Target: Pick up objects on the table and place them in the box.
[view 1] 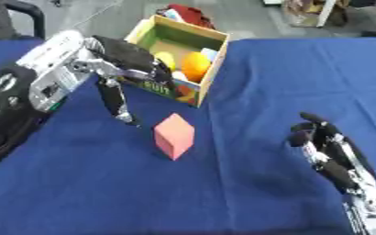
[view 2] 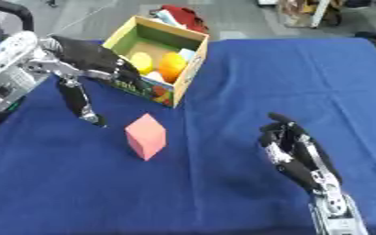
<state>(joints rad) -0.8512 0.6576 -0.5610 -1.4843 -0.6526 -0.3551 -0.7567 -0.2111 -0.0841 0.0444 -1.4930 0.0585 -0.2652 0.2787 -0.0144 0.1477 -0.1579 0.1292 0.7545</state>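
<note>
Left hand (view 1: 119,69) hovers open, fingers spread and empty, above the pink cube (view 1: 174,136) beside the box (view 1: 211,69).

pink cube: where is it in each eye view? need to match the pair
Left eye view: pink cube just left of centre on the blue cloth, below the box.
Right eye view: pink cube further left, same height.
Shared landmark: the box, whose near corner sits just above the cube in both views.

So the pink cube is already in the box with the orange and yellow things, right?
No. In the left eye view the pink cube sits on the blue table, outside the box; the orange and yellow things are inside.
</note>
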